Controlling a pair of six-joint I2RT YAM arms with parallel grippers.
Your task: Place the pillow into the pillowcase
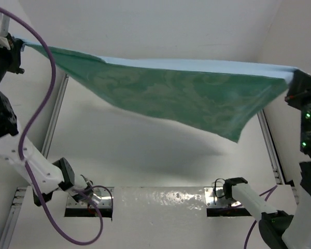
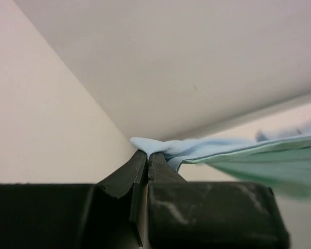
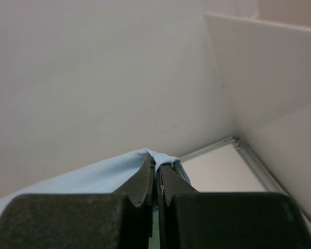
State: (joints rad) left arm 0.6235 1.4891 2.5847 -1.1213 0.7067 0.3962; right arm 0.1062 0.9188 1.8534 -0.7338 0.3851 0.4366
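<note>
The pillowcase (image 1: 186,96) hangs stretched in the air above the table, sea-green leafy side toward the camera, light blue edge along the top. My left gripper (image 1: 18,45) is shut on its left top corner. My right gripper (image 1: 293,83) is shut on its right top corner. In the left wrist view the gripper (image 2: 147,154) pinches light blue fabric (image 2: 207,148). In the right wrist view the gripper (image 3: 156,165) pinches light blue fabric (image 3: 93,179). The cloth sags in the middle and a loose corner hangs low at the right. The pillow is out of view.
White table (image 1: 145,150) lies below the cloth, with metal rails (image 1: 54,116) along its left and right (image 1: 269,145) sides. White walls close the back and sides. The arm bases and a purple cable (image 1: 46,78) are at the near edge.
</note>
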